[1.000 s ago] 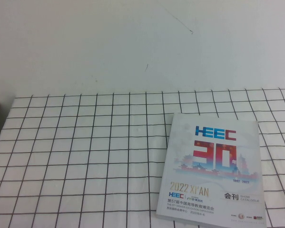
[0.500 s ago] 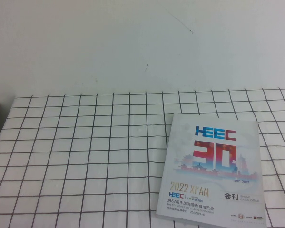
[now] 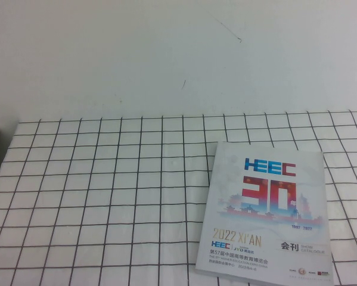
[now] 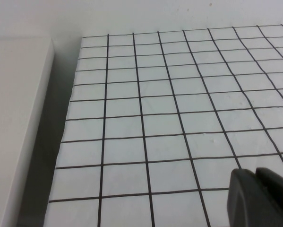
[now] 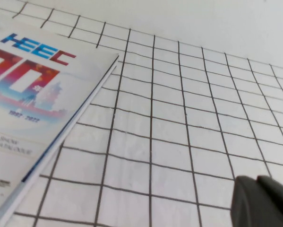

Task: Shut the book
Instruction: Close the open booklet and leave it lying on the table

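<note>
Your HEEC catalogue already lies shut, cover up, near right on the gridded table. The left gripper hangs over the table's left side and the right gripper right of the catalogue, both with fingers together. A careless sweep past its free edge could flip the cover open.

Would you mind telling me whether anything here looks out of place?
Nothing stands out. The HEEC catalogue lies closed, flat on the gridded table. The left claw hovers over bare grid, the right claw beside the catalogue.
</note>
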Controlling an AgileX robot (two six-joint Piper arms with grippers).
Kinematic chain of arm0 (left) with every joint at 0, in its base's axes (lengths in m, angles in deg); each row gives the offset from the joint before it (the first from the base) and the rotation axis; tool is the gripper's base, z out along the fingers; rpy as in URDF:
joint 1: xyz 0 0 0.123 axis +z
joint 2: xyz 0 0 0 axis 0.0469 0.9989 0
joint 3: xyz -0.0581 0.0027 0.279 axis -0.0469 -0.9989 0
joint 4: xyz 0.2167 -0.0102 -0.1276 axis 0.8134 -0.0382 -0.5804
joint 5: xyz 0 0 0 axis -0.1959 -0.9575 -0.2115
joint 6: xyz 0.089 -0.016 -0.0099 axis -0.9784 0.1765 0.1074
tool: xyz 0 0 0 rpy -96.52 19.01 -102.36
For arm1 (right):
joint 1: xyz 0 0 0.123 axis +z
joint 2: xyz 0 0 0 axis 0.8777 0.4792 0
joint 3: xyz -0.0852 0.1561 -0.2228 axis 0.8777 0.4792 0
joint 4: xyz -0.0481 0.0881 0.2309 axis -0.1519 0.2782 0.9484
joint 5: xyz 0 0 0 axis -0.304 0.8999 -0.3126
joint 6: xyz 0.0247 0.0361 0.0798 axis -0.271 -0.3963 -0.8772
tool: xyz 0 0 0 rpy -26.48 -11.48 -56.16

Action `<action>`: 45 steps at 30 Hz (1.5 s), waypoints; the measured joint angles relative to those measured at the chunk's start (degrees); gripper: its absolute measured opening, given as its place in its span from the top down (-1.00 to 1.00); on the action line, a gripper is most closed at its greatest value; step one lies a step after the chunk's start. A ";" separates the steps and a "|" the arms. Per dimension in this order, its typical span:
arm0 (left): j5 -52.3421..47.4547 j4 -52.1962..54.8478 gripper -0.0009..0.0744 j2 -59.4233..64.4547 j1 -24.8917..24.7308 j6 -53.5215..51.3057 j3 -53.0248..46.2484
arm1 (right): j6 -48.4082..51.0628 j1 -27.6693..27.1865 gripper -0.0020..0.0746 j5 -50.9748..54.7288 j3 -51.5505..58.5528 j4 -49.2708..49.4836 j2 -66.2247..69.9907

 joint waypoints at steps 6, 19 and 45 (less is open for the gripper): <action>0.00 0.00 0.98 0.00 0.00 0.17 0.00 | -8.85 0.00 0.95 0.00 0.00 0.13 0.00; 0.00 -0.52 0.98 0.00 0.00 0.17 0.00 | -10.66 0.00 0.95 0.09 0.00 1.76 0.00; 0.00 -0.52 0.98 0.00 0.00 0.17 0.00 | -9.36 0.00 0.95 0.09 0.00 5.10 0.00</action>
